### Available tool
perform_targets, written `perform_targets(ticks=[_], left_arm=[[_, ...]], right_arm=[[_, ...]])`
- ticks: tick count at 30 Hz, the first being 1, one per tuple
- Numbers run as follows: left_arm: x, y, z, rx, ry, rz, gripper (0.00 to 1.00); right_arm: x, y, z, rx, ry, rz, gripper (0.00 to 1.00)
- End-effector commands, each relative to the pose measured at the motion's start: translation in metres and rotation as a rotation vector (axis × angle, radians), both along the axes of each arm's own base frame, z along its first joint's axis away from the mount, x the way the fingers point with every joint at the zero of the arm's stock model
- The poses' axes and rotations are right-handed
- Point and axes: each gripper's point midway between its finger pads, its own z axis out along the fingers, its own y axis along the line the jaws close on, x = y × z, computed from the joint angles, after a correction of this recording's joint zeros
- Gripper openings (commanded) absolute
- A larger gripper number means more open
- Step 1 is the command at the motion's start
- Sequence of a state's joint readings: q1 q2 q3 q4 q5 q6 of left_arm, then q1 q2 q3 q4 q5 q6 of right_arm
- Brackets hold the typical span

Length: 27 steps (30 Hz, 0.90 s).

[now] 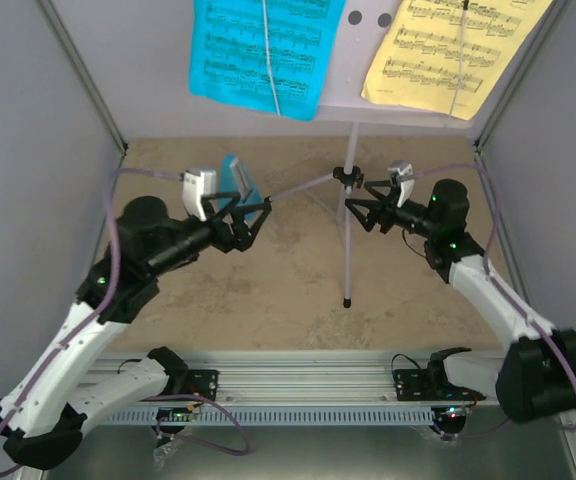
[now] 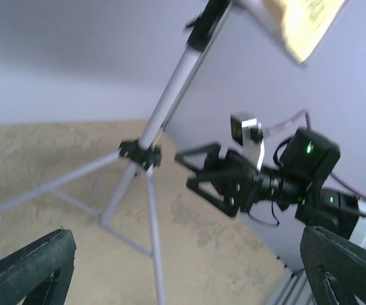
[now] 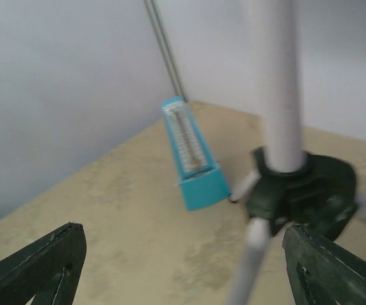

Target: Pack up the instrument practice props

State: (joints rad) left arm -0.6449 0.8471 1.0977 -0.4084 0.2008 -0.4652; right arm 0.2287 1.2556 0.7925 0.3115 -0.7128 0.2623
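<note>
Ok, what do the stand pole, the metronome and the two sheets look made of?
Stand pole: smooth pale lilac tube with an even matte colour; painted metal or plastic, cannot tell which. Metronome: blue hard-looking shell with crisp edges, probably plastic. Cyan sheet and yellow sheet: thin and flat with staves printed on them; they look like coloured paper.

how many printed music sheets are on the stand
2. The cyan printed music sheet sits on the left of the pale lilac holed stand desk, the yellow printed music sheet on the right; others could hide beneath.
</note>
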Motion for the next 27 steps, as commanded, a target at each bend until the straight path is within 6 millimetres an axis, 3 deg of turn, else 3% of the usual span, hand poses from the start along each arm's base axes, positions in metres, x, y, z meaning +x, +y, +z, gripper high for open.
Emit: perform_targets(ticks=[1, 6, 7, 11, 15, 19, 23, 27], left_arm=[[-0.007, 0.013, 0.053, 0.011, -0.073, 0.024, 0.99], [0.003, 0.000, 0.099, 0.041, -0.126, -0.009, 0.97], [0.006, -0.004, 0.101, 0.041, -0.127, -0.016, 0.97], [0.012, -0.009, 0.145, -0.024, -0.182, -0.014, 0.94], [0.012, -0.015, 0.182, -0.083, -0.224, -0.037, 0.90], [0.028, -0.014, 0.202, -0.068, -0.244, 0.021, 0.95], [0.035, -0.017, 0.215, -0.073, -0.240, 0.031, 0.97], [0.052, -0.013, 0.217, -0.097, -0.227, 0.042, 0.94]], right_arm=[[-0.067, 0.008, 0.024, 0.046, 0.129, 0.098, 0.87], [-0.120, 0.012, 0.086, 0.055, 0.089, 0.201, 0.86], [-0.126, 0.013, 0.102, 0.068, 0.066, 0.216, 0.86], [-0.139, 0.020, 0.170, 0.161, 0.006, 0.261, 0.85], [-0.125, 0.036, 0.219, 0.212, -0.014, 0.270, 0.84], [-0.106, 0.047, 0.258, 0.273, -0.032, 0.236, 0.82], [-0.088, 0.055, 0.283, 0.334, -0.039, 0.218, 0.80], [-0.056, 0.060, 0.289, 0.353, -0.004, 0.141, 0.81]])
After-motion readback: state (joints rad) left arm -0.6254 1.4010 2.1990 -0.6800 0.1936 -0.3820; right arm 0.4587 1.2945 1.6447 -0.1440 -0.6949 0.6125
